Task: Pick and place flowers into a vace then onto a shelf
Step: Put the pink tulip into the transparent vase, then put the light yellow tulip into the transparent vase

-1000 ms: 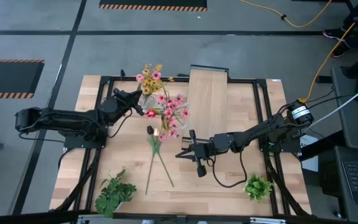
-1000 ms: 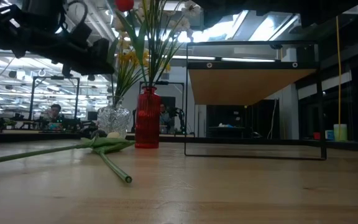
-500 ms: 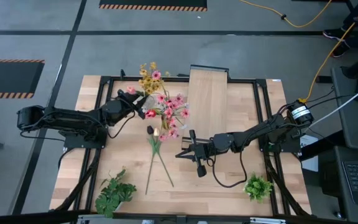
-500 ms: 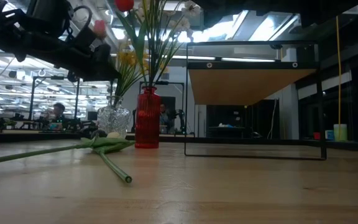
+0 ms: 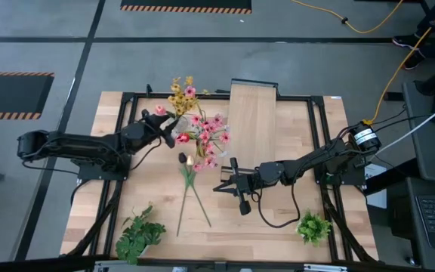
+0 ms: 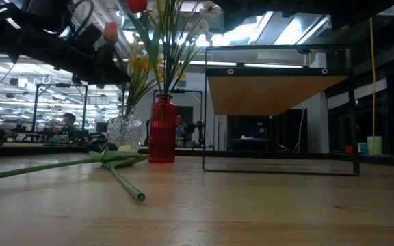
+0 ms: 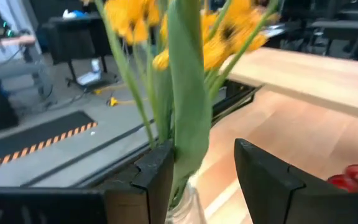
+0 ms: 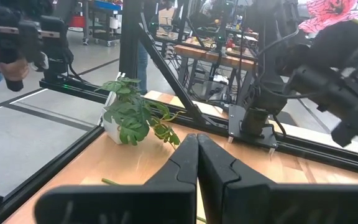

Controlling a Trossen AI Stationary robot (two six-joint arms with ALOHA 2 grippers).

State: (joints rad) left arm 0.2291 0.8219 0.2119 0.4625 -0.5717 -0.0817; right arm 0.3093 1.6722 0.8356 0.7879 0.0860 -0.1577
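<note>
The clear vase stands on the table at the far left and holds yellow daisies and a pink tulip. My left gripper is open just above the vase's mouth. Its fingers stand on either side of a broad green leaf. The tulip's head leans over the gripper. Two more flowers lie crossed on the table. My right gripper is shut and empty beside them. The shelf stands at the far middle. My left gripper stands level around the stems above the vase, coming from the table's left. The broad leaf lies against the inner side of one finger. I cannot tell whether they touch. The other finger is apart from it.
A red ribbed vase with a red rose, white sprigs and pink blossom sprays stands right beside the clear vase. Leafy green bunches sit at the near left and near right. A dark frame runs around the table.
The pink tulip's head has swung from among the daisies toward the table's left and now leans over my left gripper. The daisy bunch has shifted a little with it. My left gripper has tipped slightly by the vase.
</note>
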